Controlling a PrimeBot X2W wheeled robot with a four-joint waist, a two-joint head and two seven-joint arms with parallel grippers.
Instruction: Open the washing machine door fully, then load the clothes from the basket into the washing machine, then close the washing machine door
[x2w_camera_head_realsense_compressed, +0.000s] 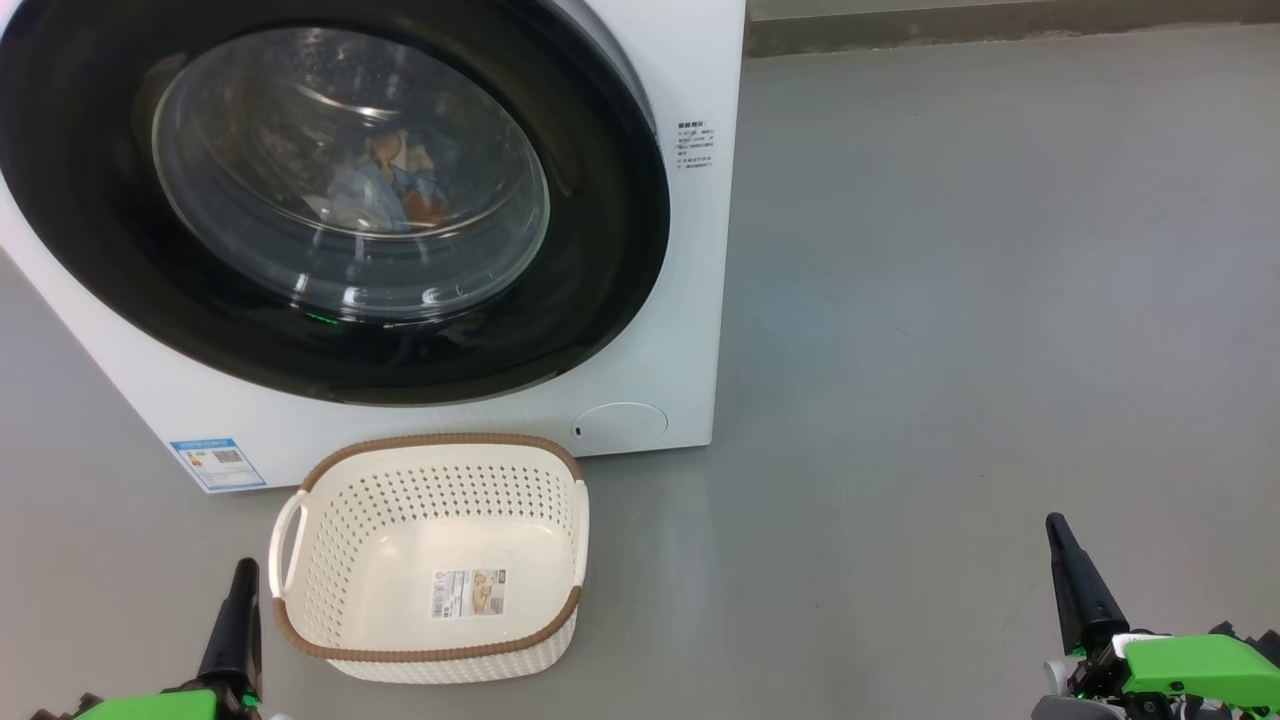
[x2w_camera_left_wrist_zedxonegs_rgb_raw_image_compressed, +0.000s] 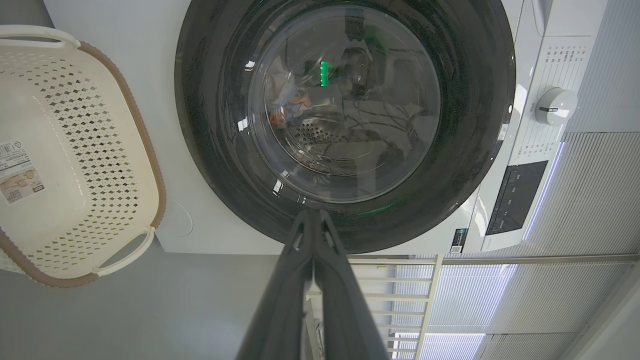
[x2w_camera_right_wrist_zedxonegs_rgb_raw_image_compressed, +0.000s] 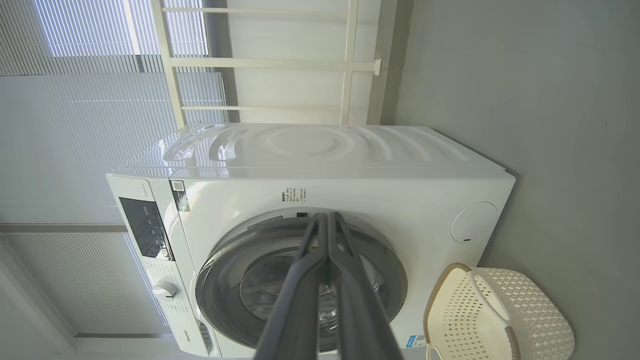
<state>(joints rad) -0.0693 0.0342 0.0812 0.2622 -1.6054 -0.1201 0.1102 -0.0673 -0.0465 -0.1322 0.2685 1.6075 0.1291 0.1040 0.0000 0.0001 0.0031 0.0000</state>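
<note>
The washing machine (x2w_camera_head_realsense_compressed: 690, 300) stands ahead with its glossy black door (x2w_camera_head_realsense_compressed: 90, 230) shut flat against the front. Through the glass window the clothes (x2w_camera_head_realsense_compressed: 395, 190) show as a blue and orange bundle inside the drum. The cream basket (x2w_camera_head_realsense_compressed: 330, 560) sits on the floor below the door, holding nothing but its label sticker. My left gripper (x2w_camera_head_realsense_compressed: 243, 572) is shut at the lower left, just left of the basket. My right gripper (x2w_camera_head_realsense_compressed: 1056, 525) is shut at the lower right, well clear of the machine. The left wrist view faces the door (x2w_camera_left_wrist_zedxonegs_rgb_raw_image_compressed: 210, 150), with the basket (x2w_camera_left_wrist_zedxonegs_rgb_raw_image_compressed: 100, 165) at its left.
Bare grey floor (x2w_camera_head_realsense_compressed: 980, 300) stretches right of the machine. The right wrist view has the machine (x2w_camera_right_wrist_zedxonegs_rgb_raw_image_compressed: 350, 185) with its control panel (x2w_camera_right_wrist_zedxonegs_rgb_raw_image_compressed: 145, 227) and dial (x2w_camera_right_wrist_zedxonegs_rgb_raw_image_compressed: 165, 289), window blinds and a white rail behind, and the basket (x2w_camera_right_wrist_zedxonegs_rgb_raw_image_compressed: 525, 310) beside it.
</note>
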